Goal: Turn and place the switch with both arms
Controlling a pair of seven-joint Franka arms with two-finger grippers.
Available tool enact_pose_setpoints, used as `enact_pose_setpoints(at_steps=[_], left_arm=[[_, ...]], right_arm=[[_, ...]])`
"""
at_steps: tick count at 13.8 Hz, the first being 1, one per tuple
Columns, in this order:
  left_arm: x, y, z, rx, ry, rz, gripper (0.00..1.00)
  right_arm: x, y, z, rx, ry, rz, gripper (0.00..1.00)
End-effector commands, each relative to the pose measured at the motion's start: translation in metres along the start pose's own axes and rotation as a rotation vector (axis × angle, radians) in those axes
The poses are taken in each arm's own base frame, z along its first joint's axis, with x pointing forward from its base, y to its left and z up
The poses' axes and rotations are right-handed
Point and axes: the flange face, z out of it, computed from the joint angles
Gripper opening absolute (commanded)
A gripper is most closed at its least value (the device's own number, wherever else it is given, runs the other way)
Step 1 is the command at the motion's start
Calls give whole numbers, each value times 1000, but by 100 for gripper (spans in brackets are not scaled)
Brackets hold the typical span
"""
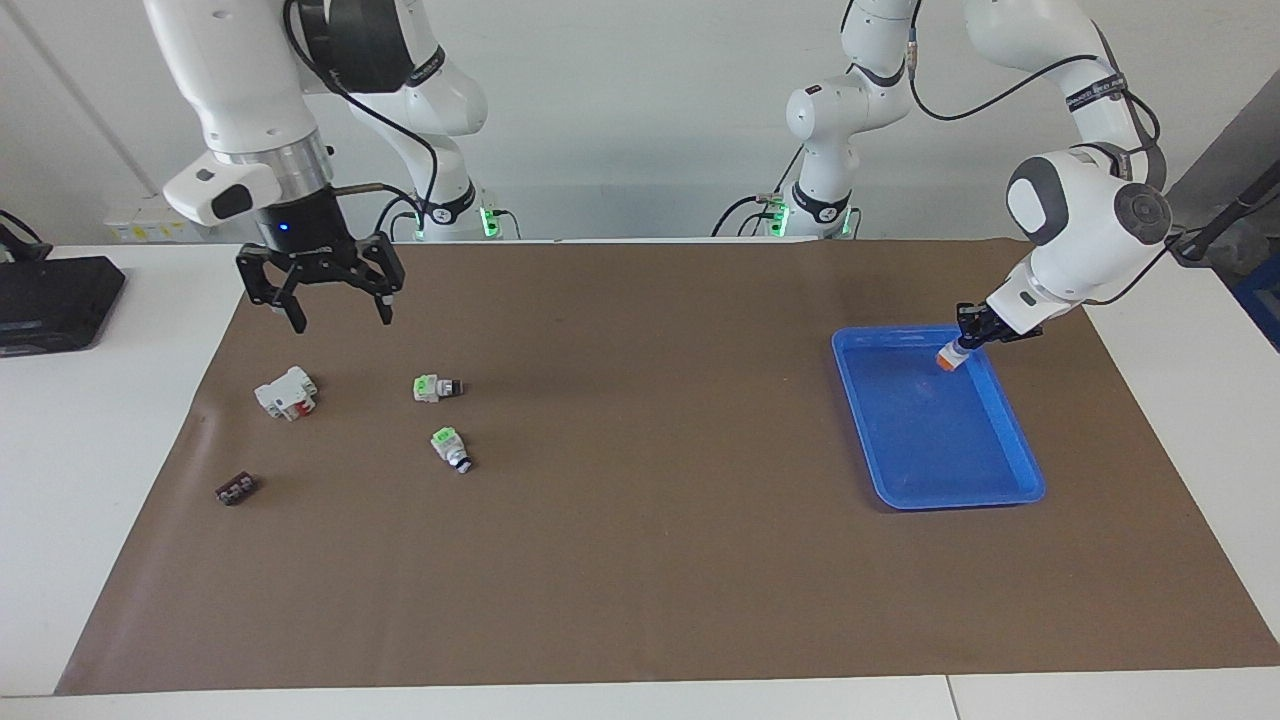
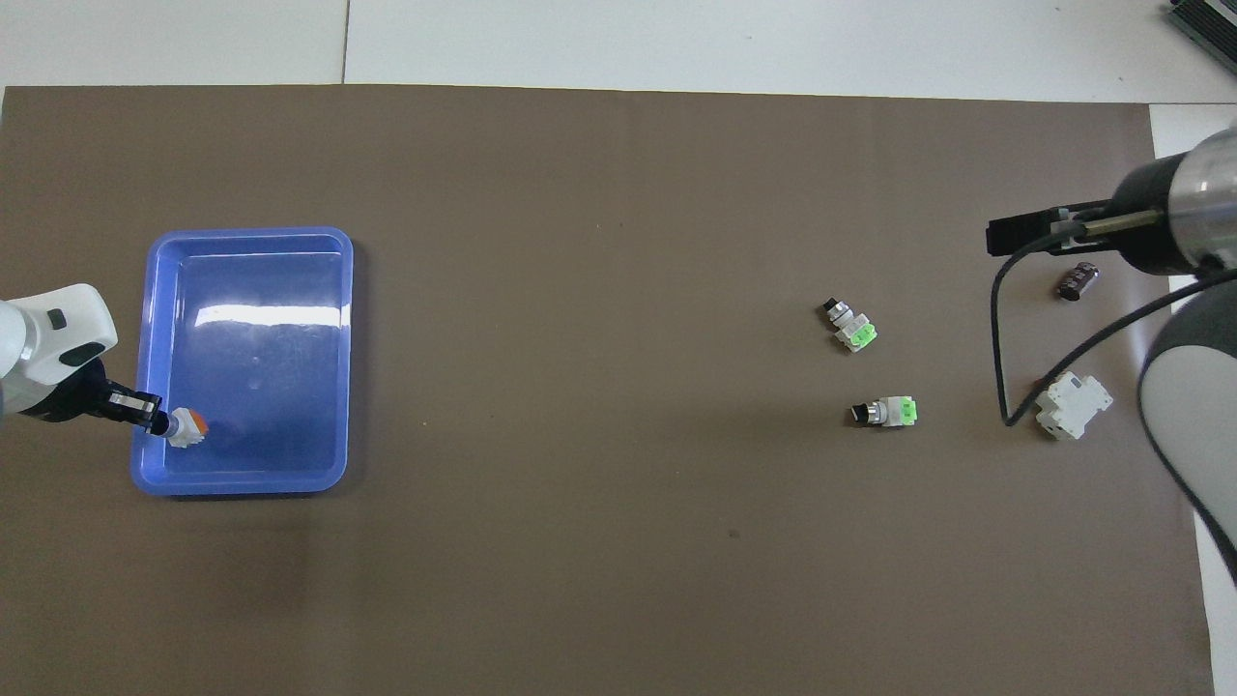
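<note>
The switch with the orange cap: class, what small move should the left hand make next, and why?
Probably lower it a little, then let go. The left hand is shut on the switch, holding it over the blue tray near the corner closest to the robots, apparently not yet resting on the floor. The right hand is moving, open, above the mat.
</note>
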Motion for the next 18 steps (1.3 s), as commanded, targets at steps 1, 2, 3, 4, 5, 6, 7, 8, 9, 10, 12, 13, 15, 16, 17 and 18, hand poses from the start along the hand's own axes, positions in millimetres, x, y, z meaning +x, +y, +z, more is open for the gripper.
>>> enact_pose_setpoints(at_steps=[1, 2, 3, 4, 5, 6, 7, 8, 9, 10, 12, 13, 15, 16, 17, 18], left_arm=[[-3, -3, 2, 40, 1, -6, 0], [-3, -3, 0, 45, 2, -5, 0], [-2, -4, -2, 46, 5, -5, 0], [0, -4, -4, 48, 8, -4, 17], [1, -5, -5, 49, 8, -3, 35], [3, -6, -9, 49, 13, -2, 38], [8, -5, -16, 52, 20, 1, 38], [14, -4, -22, 55, 22, 9, 41], [19, -4, -31, 55, 26, 10, 42], [25, -4, -41, 56, 25, 14, 42], [44, 9, -60, 58, 26, 29, 41], [55, 24, -71, 63, 25, 18, 41], [75, 58, -90, 69, 27, -15, 41], [82, 72, -96, 72, 26, -17, 41], [88, 86, -102, 74, 26, -16, 41], [92, 101, -107, 73, 25, -24, 41]], right_arm=[[-12, 40, -24, -17, -65, 88, 100], [-19, 39, -23, -3, -129, 101, 100], [-24, 48, -26, 6, -154, 123, 100], [-26, 53, -24, 7, -161, 133, 100], [-30, 55, -21, 9, -168, 140, 100], [-37, 53, -17, 9, -180, 158, 100], [-40, 47, -16, 3, -188, 210, 100], [-39, 46, -15, 0, -188, 229, 100], [-39, 44, -14, -8, -193, 219, 100], [-38, 43, -13, -17, -197, 212, 100], [-40, 46, -12, -35, -220, 192, 100], [-40, 45, -12, -43, -223, 173, 100], [-39, 40, -10, -38, -222, 166, 100], [-39, 39, -11, -28, -220, 165, 100], [-38, 39, -11, -23, -213, 165, 100], [-38, 40, -11, -23, -211, 167, 100]])
